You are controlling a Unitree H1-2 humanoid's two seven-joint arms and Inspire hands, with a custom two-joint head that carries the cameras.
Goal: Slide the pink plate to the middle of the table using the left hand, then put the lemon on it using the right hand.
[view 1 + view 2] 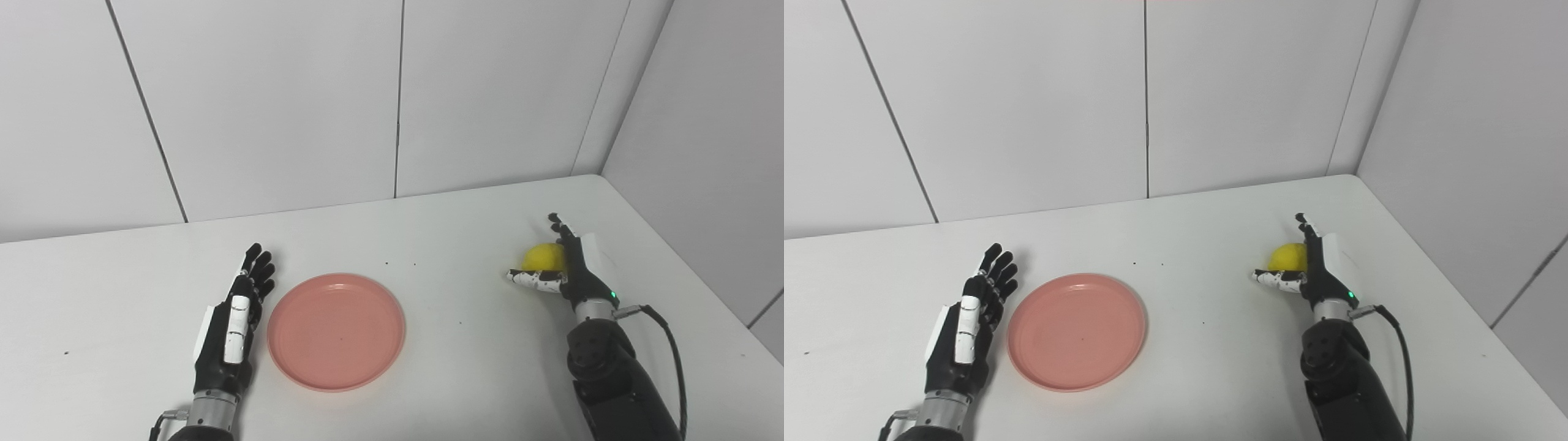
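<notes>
The pink plate [335,331] lies flat on the white table [429,233], a little left of centre, with nothing on it. My left hand [236,318] stands on its edge just left of the plate's rim, fingers straight and apart, holding nothing; whether it touches the rim I cannot tell. The yellow lemon [544,257] sits on the table at the right. My right hand [563,263] is open around it, with the fingers [562,231] behind it and the thumb [530,278] in front, neither closed on it.
White wall panels stand behind the table and along its right side, meeting at the back right corner. A black cable [670,349] loops from my right wrist. A few small dark specks dot the tabletop.
</notes>
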